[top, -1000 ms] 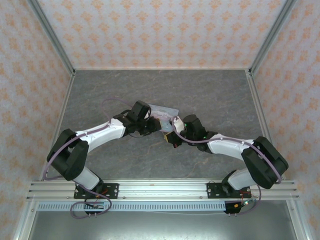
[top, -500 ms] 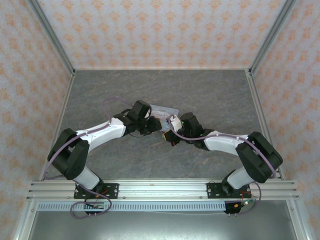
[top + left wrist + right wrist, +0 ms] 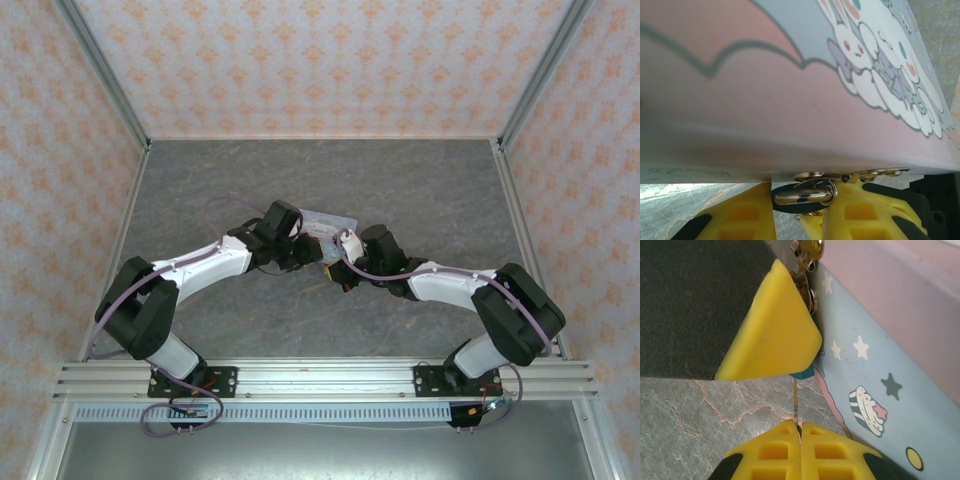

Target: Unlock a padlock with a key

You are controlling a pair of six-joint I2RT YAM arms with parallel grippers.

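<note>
The padlock (image 3: 803,373) is sitting clamped between the yellow fingers (image 3: 742,212) of the left gripper (image 3: 801,197), tight against the pastel tin (image 3: 790,75). The key (image 3: 795,400) is running from the padlock, seemingly entering it, into the right gripper (image 3: 800,429), whose fingertips are pressing together on its shaft. A grey marbled table (image 3: 400,180) and patterned walls (image 3: 320,60) are surrounding them. The left arm (image 3: 200,265) and the right arm (image 3: 450,285) are reaching inward, meeting mid-table.

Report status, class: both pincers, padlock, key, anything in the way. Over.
Left pincer shut on padlock. Right pincer shut on key, tip at padlock. Tin close alongside, crowding.
</note>
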